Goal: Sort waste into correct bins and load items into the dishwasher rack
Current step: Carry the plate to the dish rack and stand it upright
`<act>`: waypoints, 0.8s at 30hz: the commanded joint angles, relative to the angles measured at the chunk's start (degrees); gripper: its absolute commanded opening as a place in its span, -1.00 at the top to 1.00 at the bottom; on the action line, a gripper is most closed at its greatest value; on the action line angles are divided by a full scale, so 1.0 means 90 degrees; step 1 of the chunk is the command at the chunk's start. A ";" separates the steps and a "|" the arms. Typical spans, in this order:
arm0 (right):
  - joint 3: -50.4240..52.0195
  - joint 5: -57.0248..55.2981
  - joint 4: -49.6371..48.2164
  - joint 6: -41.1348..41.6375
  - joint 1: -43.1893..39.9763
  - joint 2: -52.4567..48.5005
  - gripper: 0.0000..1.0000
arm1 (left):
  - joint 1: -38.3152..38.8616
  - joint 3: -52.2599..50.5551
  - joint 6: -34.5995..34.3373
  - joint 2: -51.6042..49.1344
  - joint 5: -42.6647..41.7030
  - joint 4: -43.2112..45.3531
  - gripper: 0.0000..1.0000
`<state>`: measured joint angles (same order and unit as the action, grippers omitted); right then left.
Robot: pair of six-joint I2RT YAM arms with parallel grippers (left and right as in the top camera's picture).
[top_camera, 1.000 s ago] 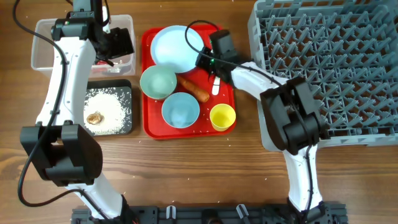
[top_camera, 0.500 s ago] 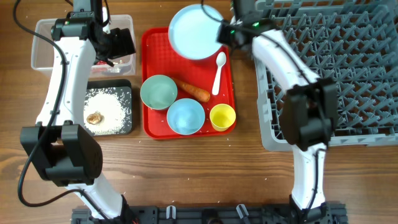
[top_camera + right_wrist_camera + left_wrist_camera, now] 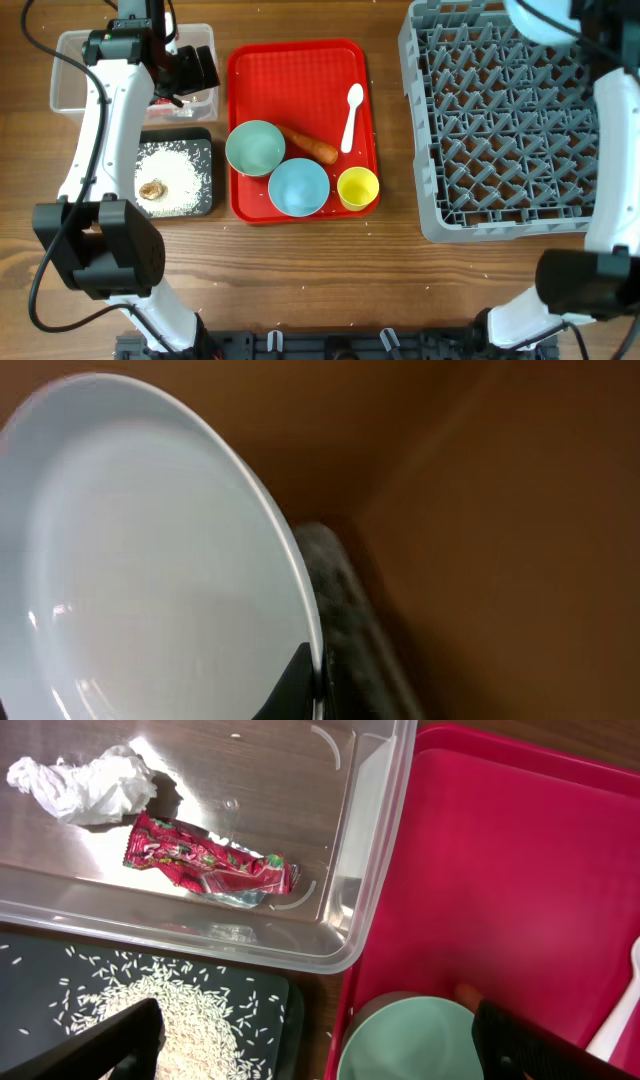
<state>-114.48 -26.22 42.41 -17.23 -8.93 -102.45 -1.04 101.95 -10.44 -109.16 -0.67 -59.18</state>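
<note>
The dishwasher rack's point(image 3: 500, 130) far side is overhung by the right jaws, the clear tub point(image 3: 375, 830) by the left jaws, spread wide and empty. The light blue plate point(image 3: 150, 580) is clenched in the right jaws; a red wrapper point(image 3: 205, 865) and a tissue point(image 3: 85, 785) are contained in the tub.

red tray point(image 3: 285, 75) is bare far left; bowls point(image 3: 255, 147), carrot point(image 3: 312, 146), cup point(image 3: 357, 187), spoon point(image 3: 351, 112) crowd the rest.

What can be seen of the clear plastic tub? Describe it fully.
The clear tub is a rectangular see-through plastic box with rounded corners, upright and open-topped on the wooden table. It sits beside the red tray, next to the black tray. Inside lie a crumpled white tissue and a red snack wrapper.
</note>
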 commanded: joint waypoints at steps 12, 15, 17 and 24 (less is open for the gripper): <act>0.0070 -0.0811 -0.0508 -0.1894 -0.0682 -0.1865 0.91 | -0.0012 0.0017 -0.0034 0.0153 0.0206 0.0236 -0.86; 0.0070 -0.0930 -0.0991 -0.1904 -0.0702 -0.1965 0.91 | -0.0012 0.0017 -0.0034 0.0153 0.0206 0.0236 -0.86; 0.0070 -0.0415 -0.1110 -0.2040 -0.0692 -0.1965 0.91 | -0.0012 0.0017 -0.0034 0.0153 0.0206 0.0240 -0.86; 0.0070 0.0697 -0.0534 -0.1059 -0.0576 -0.1962 -0.66 | -0.0012 0.0017 -0.0034 0.0153 0.0206 0.0240 -0.88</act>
<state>-113.58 -23.68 36.67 -33.56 -14.66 -120.31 -1.04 101.95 -10.41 -109.16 0.40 -57.19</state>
